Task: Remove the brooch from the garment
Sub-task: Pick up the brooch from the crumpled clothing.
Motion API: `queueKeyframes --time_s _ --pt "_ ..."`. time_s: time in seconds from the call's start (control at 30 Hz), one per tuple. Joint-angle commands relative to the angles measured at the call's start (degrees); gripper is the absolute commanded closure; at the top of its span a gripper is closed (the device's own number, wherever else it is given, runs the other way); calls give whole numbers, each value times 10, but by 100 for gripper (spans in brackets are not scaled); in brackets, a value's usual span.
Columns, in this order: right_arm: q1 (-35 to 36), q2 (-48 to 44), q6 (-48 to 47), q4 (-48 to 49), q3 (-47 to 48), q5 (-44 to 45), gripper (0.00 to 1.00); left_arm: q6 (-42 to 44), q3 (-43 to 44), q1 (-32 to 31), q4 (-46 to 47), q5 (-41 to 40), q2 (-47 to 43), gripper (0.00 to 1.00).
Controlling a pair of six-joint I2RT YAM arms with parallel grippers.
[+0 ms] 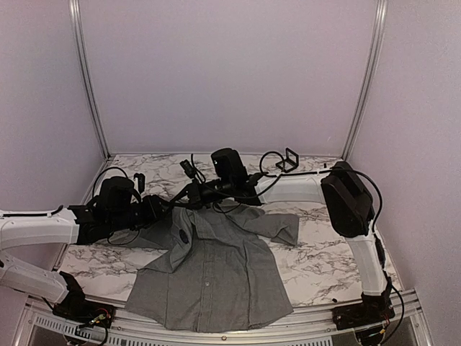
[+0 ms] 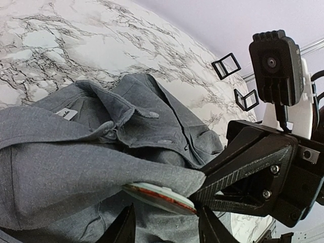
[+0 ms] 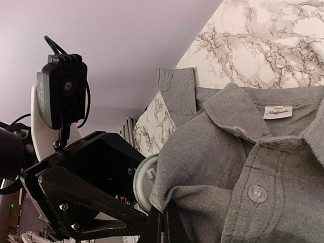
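Pinching a raised fold of the garment (image 1: 216, 267) just beside its collar (image 3: 238, 119), the right jaws are pressing shut on the grey cloth. The left jaws are standing parted, with the brooch (image 2: 159, 197) sitting just ahead of the gap between them. The brooch, a round pale disc with a red rim, is peeking out from under that same fold, and nothing is visibly gripping it. Both arms are meeting nose to nose over the shirt's upper chest. The rest of the garment is lying front up on the marbled tabletop (image 1: 324, 263), its hem reaching the near edge.
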Motion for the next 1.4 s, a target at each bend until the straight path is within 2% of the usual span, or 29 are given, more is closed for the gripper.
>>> queueKeyframes --time_s 0.0,0.27,0.47,0.77,0.93,0.97,1.03,1.13,1.37 --pt "2 4 60 79 -12 -43 100 12 -7 -4 18 -22 -9 53" --pt "2 7 129 169 -32 -86 100 26 17 -7 2 -41 13 50" --pt "1 -9 121 164 -56 -79 100 34 27 -8 -10 -65 6 62" --pt "-5 -45 92 133 -90 -21 100 43 33 -8 -26 -73 -8 78" --pt "-5 -61 89 131 -102 3 100 43 36 -8 -24 -61 -3 82" --pt "-5 -65 90 130 -104 9 100 44 37 -8 -18 -55 -4 81" --pt "-5 -71 91 125 -108 24 100 51 41 -12 -13 -45 -7 69" --pt "-3 -84 95 117 -121 60 100 60 46 -22 -11 -49 -17 60" --pt "-1 -108 128 125 -149 117 100 55 46 -41 -6 -57 -24 56"
